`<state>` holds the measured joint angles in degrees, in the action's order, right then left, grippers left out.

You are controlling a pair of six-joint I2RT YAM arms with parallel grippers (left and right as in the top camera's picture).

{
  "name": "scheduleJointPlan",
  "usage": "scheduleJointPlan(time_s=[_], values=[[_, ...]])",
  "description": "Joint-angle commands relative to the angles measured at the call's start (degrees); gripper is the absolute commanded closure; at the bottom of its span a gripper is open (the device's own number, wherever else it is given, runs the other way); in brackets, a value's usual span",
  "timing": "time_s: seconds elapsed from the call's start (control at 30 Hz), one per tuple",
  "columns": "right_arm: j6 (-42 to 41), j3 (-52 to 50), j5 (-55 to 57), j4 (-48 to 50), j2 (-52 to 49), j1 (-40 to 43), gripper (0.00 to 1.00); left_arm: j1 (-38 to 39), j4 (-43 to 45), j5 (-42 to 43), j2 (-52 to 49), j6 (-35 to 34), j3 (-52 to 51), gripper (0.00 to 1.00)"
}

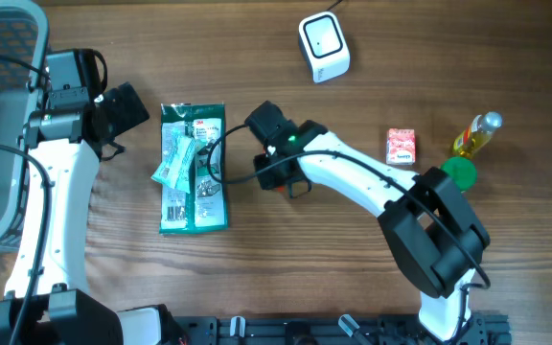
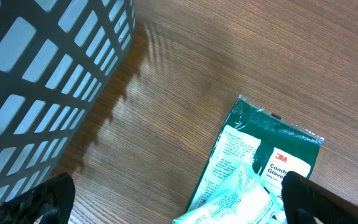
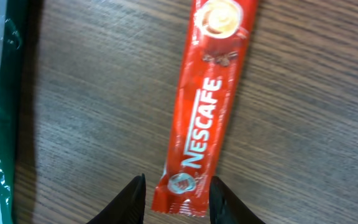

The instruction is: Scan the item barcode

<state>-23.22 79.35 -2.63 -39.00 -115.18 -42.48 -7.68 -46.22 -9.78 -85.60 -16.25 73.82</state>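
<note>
A red sachet [image 3: 201,106] lies flat on the worktop [image 3: 303,124], mid-frame in the right wrist view. The right fingers [image 3: 134,202] straddle its lower end, slightly spread and not pinching it. The left fingers [image 2: 48,200] stand wide apart and empty over a green glove pack [image 2: 260,168], near a basket [image 2: 42,81]. The scanner [image 1: 324,46] sits top centre in the overhead view.

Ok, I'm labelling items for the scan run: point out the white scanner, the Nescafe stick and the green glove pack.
white scanner [image 1: 324,46]: overhead view, on its top face.
Nescafe stick [image 3: 202,121]: right wrist view, on the white lettering.
green glove pack [image 1: 195,115]: overhead view, on its green top header.
</note>
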Motion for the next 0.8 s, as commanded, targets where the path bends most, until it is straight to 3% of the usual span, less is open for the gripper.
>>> scheduleJointPlan(time_s=[0.0,0.77], values=[[0.6,0.8,3.3,0.0,1.0,-0.7,0.66,-0.3,0.2,-0.1,0.1,-0.7,0.3,0.00],[1.0,0.8,3.3,3.4,0.1,-0.7,0.62,-0.3,0.2,-0.1,0.1,-0.7,0.3,0.00]])
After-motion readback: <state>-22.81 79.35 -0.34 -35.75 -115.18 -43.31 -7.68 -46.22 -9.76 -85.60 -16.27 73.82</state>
